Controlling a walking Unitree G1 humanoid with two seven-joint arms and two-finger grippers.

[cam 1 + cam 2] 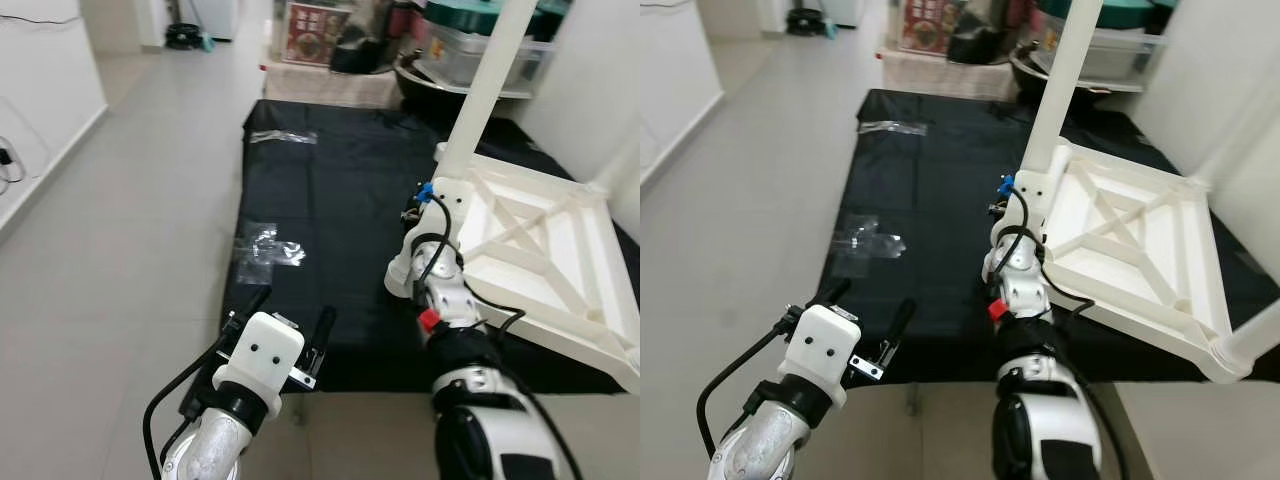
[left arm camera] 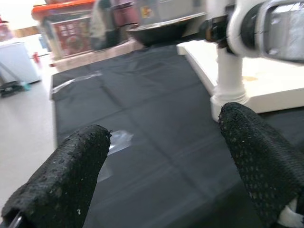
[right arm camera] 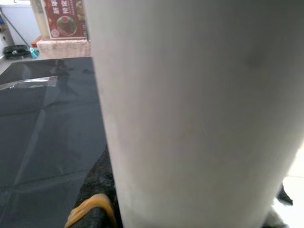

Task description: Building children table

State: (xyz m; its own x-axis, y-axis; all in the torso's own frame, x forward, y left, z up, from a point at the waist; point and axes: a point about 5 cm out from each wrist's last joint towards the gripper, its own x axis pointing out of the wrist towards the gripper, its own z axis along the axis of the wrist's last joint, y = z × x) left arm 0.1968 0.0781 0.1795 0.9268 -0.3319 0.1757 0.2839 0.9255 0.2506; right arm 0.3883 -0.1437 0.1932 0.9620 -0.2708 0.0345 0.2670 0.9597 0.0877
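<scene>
A white children's table (image 1: 530, 322) lies upside down on a black mat (image 1: 330, 190), at its right side. One white table leg (image 1: 487, 85) stands upright at the table's near left corner. My right gripper (image 1: 422, 205) is shut around the bottom of that leg; in the right wrist view the leg (image 3: 190, 109) is pressed close, with one black finger (image 3: 97, 185) beside it. My left gripper (image 1: 295, 305) hovers open over the mat's near edge, to the left of the table, with nothing between its fingers (image 2: 61, 175).
Strips of clear tape lie on the mat. Boxes, a dark bowl (image 1: 430, 80) and storage bins crowd the far end. Another white leg (image 1: 1252, 345) rises at the table's near right corner. Grey tiled floor (image 1: 130, 220) lies to the left.
</scene>
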